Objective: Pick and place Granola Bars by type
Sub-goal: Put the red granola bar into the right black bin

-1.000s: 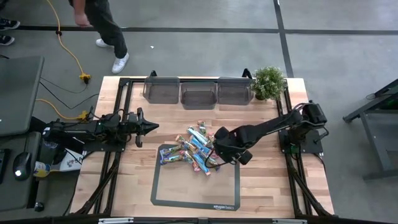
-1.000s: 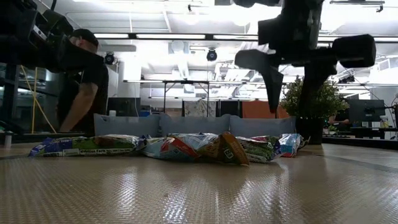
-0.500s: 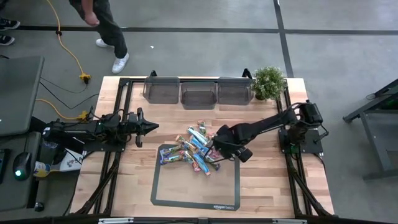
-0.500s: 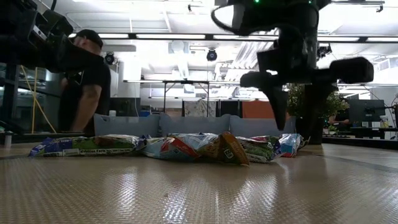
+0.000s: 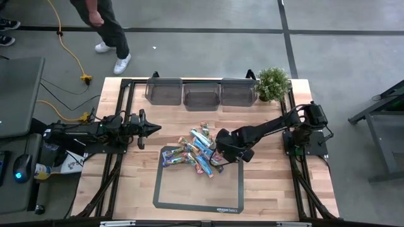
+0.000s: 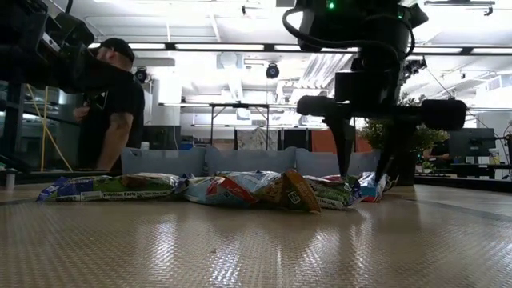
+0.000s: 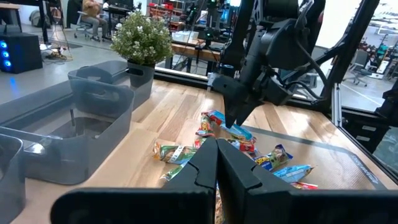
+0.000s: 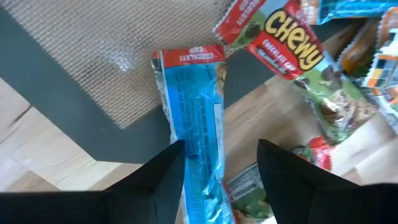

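Several granola bars (image 5: 197,150) in blue, green, red and mixed wrappers lie in a loose pile at the table's middle, partly on a dark-framed mat (image 5: 199,186). My right gripper (image 6: 365,174) points down, open, low over the pile's right end. In the right wrist view a blue bar (image 8: 196,118) lies flat beneath my right gripper (image 8: 221,177), running under one finger, with a red-and-green bar (image 8: 292,56) beside it. No touch shows. My left gripper (image 5: 155,128) waits shut and level at the table's left, left of the pile.
Three clear grey bins (image 5: 201,93) stand in a row along the far edge, with a potted plant (image 5: 273,83) to their right. A person (image 5: 104,22) stands on the floor beyond the far left corner. Bare wood lies left and right of the pile.
My right gripper has sunk toward the right end of the pile and rolled somewhat about its own axis, its fingers staying open. The bars have not moved. The person beyond the table has shifted.
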Controlling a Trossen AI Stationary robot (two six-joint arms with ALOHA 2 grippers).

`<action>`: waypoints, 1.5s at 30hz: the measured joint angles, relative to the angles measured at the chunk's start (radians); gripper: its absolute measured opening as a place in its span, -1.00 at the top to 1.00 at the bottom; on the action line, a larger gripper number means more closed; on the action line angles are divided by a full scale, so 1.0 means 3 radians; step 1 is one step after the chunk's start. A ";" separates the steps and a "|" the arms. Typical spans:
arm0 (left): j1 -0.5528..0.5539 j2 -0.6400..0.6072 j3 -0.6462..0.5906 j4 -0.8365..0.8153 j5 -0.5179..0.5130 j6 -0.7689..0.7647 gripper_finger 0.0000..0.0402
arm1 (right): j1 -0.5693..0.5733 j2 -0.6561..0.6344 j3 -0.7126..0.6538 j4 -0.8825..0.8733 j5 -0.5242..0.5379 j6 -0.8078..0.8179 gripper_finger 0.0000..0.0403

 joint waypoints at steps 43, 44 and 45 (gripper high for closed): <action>0.0000 -0.0001 0.0000 -0.0003 -0.0004 0.0000 1.00 | -0.0176 -0.0008 -0.0407 0.0246 -0.0421 0.1126 0.50; 0.0001 0.0000 0.0000 -0.0003 -0.0004 0.0000 1.00 | -0.0176 -0.0008 -0.0407 0.0249 -0.0422 0.1179 0.52; 0.0001 0.0000 0.0000 -0.0003 -0.0004 0.0000 1.00 | -0.0176 -0.0008 -0.0407 0.0252 -0.0421 0.1233 0.53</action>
